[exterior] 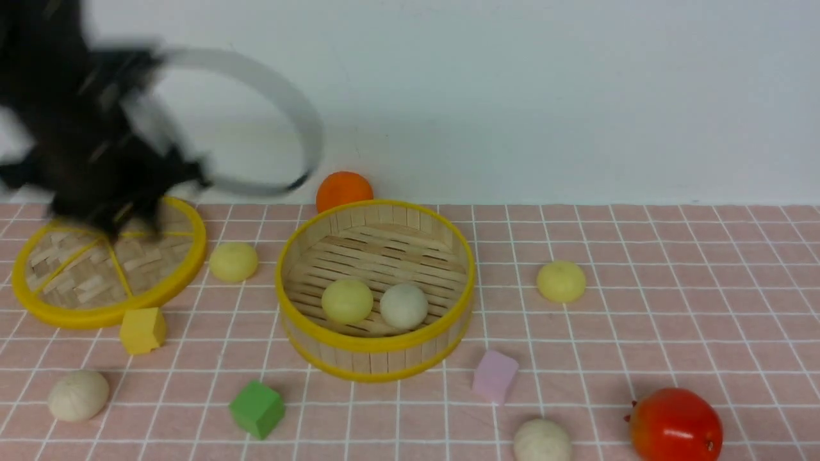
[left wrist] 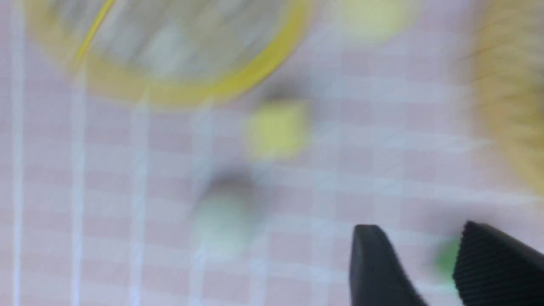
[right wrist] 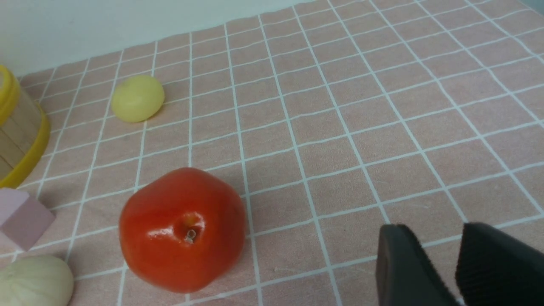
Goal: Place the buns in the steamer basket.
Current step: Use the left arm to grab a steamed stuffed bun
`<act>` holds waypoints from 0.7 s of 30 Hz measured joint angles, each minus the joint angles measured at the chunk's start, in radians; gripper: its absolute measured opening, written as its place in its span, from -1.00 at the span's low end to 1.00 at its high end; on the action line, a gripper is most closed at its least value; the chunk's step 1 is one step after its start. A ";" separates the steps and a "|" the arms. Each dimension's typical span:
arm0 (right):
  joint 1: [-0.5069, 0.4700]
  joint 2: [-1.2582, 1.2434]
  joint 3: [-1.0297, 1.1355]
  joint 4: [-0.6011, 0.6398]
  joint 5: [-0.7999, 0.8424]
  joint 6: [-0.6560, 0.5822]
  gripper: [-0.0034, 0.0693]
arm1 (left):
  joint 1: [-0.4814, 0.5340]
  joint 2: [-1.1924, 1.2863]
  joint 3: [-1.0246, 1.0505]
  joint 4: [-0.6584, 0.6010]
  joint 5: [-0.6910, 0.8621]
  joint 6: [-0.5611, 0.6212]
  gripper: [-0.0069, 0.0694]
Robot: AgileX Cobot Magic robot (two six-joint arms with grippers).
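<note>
- Front view: the steamer basket (exterior: 375, 349) stands mid-bench (exterior: 672, 269), with a pale yellow bun (exterior: 346, 300) and an off-white bun (exterior: 403, 306) side by side on its slats.
- Four lie outside it: a second yellow bun (exterior: 234, 261) between basket and lid (exterior: 109, 314), a third yellow bun (exterior: 561, 281) to the right, a front-left white bun (exterior: 78, 395), and a front white bun (exterior: 542, 440) beside the tomato (exterior: 676, 424).
- The left arm (exterior: 96, 141) is a dark blur above the lid.
- Left wrist view: heavily blurred. The left claw (left wrist: 425, 259) has its jaws apart with nothing gripped between them.
- Right wrist view: the right claw (right wrist: 446, 263) is parted and empty above bare cloth. The tomato lies near it, and the third yellow bun lies farther off.
</note>
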 joint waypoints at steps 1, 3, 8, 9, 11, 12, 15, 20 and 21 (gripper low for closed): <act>0.000 0.000 0.000 0.000 0.000 0.000 -0.25 | 0.059 -0.001 0.079 -0.011 -0.022 -0.009 -0.12; 0.000 0.000 0.000 0.000 0.000 0.000 -0.25 | 0.126 -0.001 0.147 -0.030 -0.037 -0.028 -0.22; 0.000 0.000 0.000 0.000 0.000 0.000 -0.25 | 0.234 -0.009 0.251 -0.049 -0.076 -0.087 -0.30; 0.000 0.000 0.000 0.000 0.000 0.000 -0.25 | 0.241 -0.009 0.261 -0.047 -0.087 -0.091 -0.30; 0.000 0.000 0.000 0.000 0.000 0.000 -0.25 | 0.247 -0.009 0.288 -0.046 -0.132 -0.090 -0.28; 0.000 0.000 0.000 0.000 0.000 0.000 -0.25 | 0.247 -0.009 0.291 -0.046 -0.137 -0.090 -0.28; 0.000 0.000 0.000 0.001 0.000 0.000 -0.25 | 0.247 -0.009 0.320 -0.048 -0.217 -0.074 -0.24; 0.000 0.000 0.000 0.000 0.000 0.000 -0.25 | 0.247 0.013 0.324 -0.042 -0.278 -0.064 -0.22; 0.000 0.000 0.000 0.000 0.000 0.000 -0.25 | 0.247 0.021 0.324 -0.042 -0.283 -0.064 -0.21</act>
